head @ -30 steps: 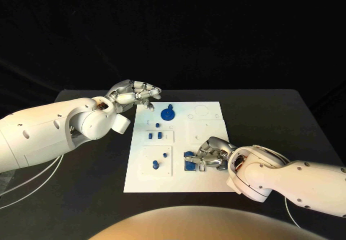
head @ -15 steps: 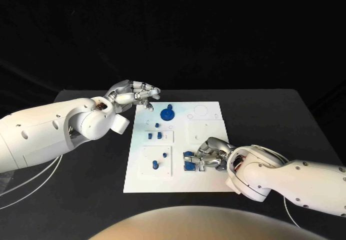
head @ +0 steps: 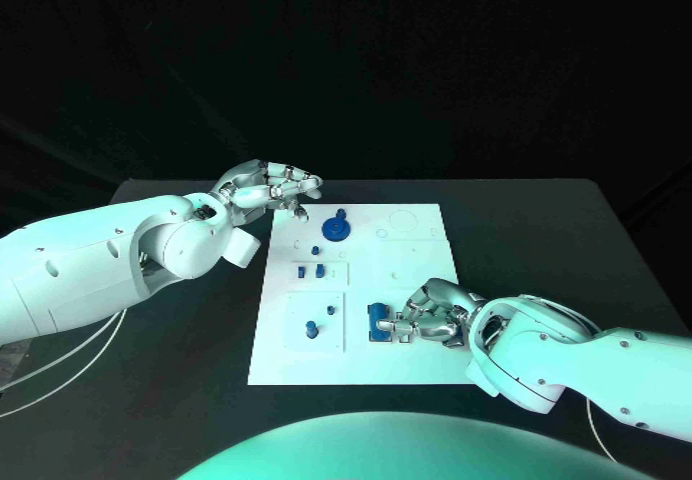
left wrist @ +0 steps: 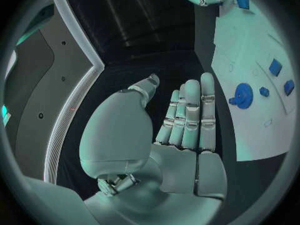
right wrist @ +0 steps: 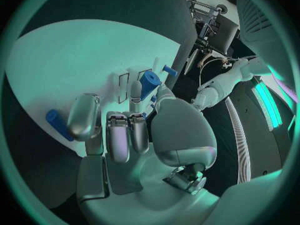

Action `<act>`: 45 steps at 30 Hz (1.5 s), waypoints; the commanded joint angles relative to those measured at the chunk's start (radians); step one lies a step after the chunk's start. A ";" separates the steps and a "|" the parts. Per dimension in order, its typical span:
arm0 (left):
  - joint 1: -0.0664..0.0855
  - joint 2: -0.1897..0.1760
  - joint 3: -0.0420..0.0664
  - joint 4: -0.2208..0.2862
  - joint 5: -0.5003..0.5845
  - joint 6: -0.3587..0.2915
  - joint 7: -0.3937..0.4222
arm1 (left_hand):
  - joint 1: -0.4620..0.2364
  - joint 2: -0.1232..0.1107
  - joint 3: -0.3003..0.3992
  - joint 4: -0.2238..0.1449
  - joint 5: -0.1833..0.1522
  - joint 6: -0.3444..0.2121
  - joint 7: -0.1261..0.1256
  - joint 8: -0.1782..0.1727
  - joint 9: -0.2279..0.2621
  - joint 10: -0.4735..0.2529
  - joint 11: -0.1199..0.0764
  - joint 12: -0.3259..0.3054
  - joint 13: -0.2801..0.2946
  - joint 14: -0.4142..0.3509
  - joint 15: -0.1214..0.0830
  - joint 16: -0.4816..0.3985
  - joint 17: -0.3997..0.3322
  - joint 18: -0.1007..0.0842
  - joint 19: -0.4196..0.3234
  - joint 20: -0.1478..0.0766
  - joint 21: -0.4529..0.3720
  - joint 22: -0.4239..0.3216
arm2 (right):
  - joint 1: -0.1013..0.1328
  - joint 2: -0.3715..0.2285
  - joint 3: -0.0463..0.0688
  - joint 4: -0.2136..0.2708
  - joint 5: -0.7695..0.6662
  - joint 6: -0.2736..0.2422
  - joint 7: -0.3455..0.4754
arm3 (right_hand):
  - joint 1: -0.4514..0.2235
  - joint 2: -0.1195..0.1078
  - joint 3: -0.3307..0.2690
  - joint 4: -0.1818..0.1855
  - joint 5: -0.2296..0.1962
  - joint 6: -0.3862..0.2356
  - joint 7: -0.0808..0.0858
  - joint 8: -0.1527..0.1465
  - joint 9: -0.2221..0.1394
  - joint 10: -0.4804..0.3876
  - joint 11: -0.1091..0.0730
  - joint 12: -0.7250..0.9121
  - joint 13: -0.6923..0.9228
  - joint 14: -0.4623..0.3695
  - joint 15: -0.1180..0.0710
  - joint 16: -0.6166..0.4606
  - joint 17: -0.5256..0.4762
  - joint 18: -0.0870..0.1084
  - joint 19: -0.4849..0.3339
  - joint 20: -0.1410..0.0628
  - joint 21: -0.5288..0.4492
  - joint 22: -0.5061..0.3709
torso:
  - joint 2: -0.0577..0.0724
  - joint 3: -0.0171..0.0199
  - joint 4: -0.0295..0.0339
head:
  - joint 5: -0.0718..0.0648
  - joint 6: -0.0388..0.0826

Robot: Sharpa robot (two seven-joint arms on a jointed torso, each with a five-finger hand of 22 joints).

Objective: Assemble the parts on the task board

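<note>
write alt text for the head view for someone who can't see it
The robot's right hand rests its fingers on blue parts near the front right of the white task board on a black table. The left hand hovers, holding nothing, beside the board's far left corner, close to a round blue part; more small blue pieces sit on the board's left half.

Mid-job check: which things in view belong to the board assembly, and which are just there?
Part of the job:
task board
blue gear-like part
small blue parts
blue part at the right hand

Just there:
black table
left hand, off the board, holding nothing
</note>
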 commanded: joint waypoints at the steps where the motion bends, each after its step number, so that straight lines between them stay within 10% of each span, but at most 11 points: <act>1: 0.000 0.003 0.001 0.001 0.005 0.015 0.006 | -0.001 0.010 0.000 0.003 0.003 -0.004 0.002 0.005 -0.001 -0.006 -0.001 0.005 0.001 -0.004 0.004 0.001 -0.001 0.013 0.009 -0.001 -0.004 -0.001 | -0.001 -0.015 0.000 0.010 0.021 0.043 0.042 | 0.013 -0.001 -0.007 0.002 0.000 -0.007 -0.004 0.007 0.002 0.108 -0.003 0.005 0.263 0.101 -0.007 0.004 0.258 -0.013 0.003 -0.007 -0.001 0.001 | 0.000 0.0001 -0.0018 | 0.000 0.000; 10: 0.000 0.008 0.001 -0.003 0.008 0.013 0.011 | -0.001 0.011 -0.001 0.003 0.003 -0.004 0.002 0.005 -0.001 -0.006 -0.001 0.005 0.001 -0.004 0.004 0.001 -0.001 0.013 0.009 -0.001 -0.004 -0.001 | -0.001 -0.038 0.000 0.017 0.033 0.109 0.060 | 0.064 0.000 -0.015 0.001 0.000 -0.012 -0.006 0.015 0.011 0.108 -0.005 0.005 0.263 0.101 -0.009 0.004 0.256 -0.013 0.003 -0.008 -0.004 0.002 | 0.000 -0.0004 -0.0016 | -0.003 0.000; 28: -0.001 0.007 0.001 -0.003 0.009 0.009 0.011 | 0.001 0.012 -0.001 0.004 0.003 -0.005 0.002 0.005 -0.001 -0.007 -0.001 0.005 0.001 -0.004 0.004 0.001 -0.001 0.013 0.009 -0.001 -0.004 -0.002 | -0.002 -0.016 0.000 -0.019 0.034 0.069 0.011 | 0.061 0.070 -0.025 0.005 -0.002 -0.010 -0.009 0.031 0.026 0.108 -0.008 0.005 0.263 0.102 -0.011 0.005 0.260 -0.014 0.006 -0.011 -0.003 0.007 | 0.002 -0.0005 0.0002 | 0.001 0.000; 45: -0.001 0.003 0.001 -0.002 0.009 0.008 0.011 | 0.002 0.013 -0.001 0.005 0.003 -0.006 0.002 0.005 -0.001 -0.008 -0.001 0.006 0.002 -0.004 0.004 0.002 -0.001 0.013 0.010 -0.001 -0.005 -0.002 | -0.001 -0.017 0.000 -0.018 0.046 0.110 0.029 | 0.123 0.038 -0.062 -0.002 0.000 -0.020 -0.012 0.039 0.037 0.108 -0.011 0.005 0.263 0.102 -0.013 0.005 0.260 -0.014 0.006 -0.013 -0.009 0.010 | 0.001 0.0003 -0.0002 | 0.000 0.000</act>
